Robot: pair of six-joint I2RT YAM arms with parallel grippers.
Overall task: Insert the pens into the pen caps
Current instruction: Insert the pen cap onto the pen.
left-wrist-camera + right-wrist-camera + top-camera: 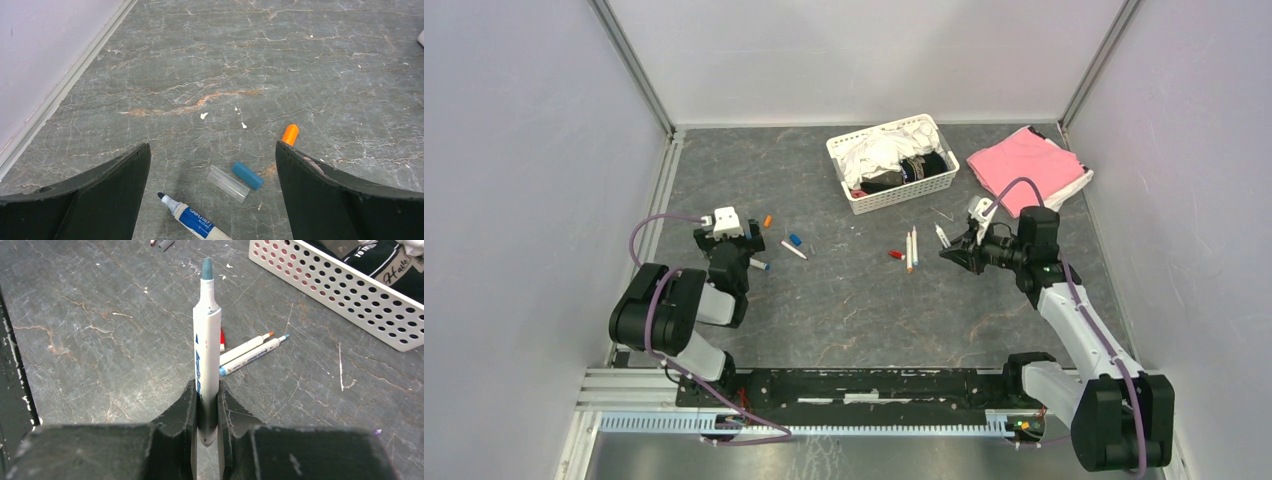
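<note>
My right gripper [206, 390] is shut on a white pen [207, 335] whose uncapped blue-grey tip points away from the wrist camera; from above the gripper [954, 252] hovers right of centre. Just beyond it two pens [248, 352] lie side by side, one orange-tipped and one blue-tipped, with a red cap [222, 343] beside them. My left gripper [212, 150] stands open above the table at the left [729, 240]. Between its fingers [105, 195] lie a blue cap [247, 175], a clear sleeve [228, 183] and an uncapped blue-labelled pen [195, 222]. An orange cap [290, 134] lies by the right finger.
A white perforated basket [876, 199] with clothes stands at the back centre, and a pink folded cloth [1027, 168] lies to its right. Another white pen [793, 250] lies right of the left gripper. Enclosure walls rise on both sides.
</note>
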